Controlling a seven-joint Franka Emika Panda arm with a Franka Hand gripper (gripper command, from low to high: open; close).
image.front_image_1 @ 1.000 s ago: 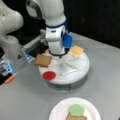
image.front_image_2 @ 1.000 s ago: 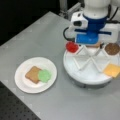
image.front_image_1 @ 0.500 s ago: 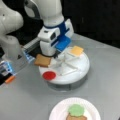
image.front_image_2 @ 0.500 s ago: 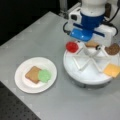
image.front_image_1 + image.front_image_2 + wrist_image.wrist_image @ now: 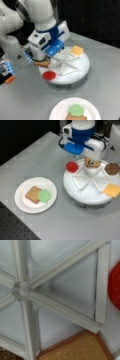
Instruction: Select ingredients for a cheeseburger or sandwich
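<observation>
Grey table (image 5: 37,157); on it a white segmented tray (image 5: 85,195) and, near it, a white plate (image 5: 22,202); both well apart.

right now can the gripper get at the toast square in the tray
Probably yes: the gripper hangs above and to one side of the toast square in the tray, nothing between them.

Lighting is even and fairly bright from overhead in both front views. The grey worktop (image 5: 37,157) shows a broad soft sheen without hard glare. A soft shadow lies under the tray (image 5: 82,72) rim. The background behind the worktop is dark. All views are soft and blurred, with indistinct edges. In the wrist view the tray (image 5: 62,290) dividers are blurred and pale
</observation>
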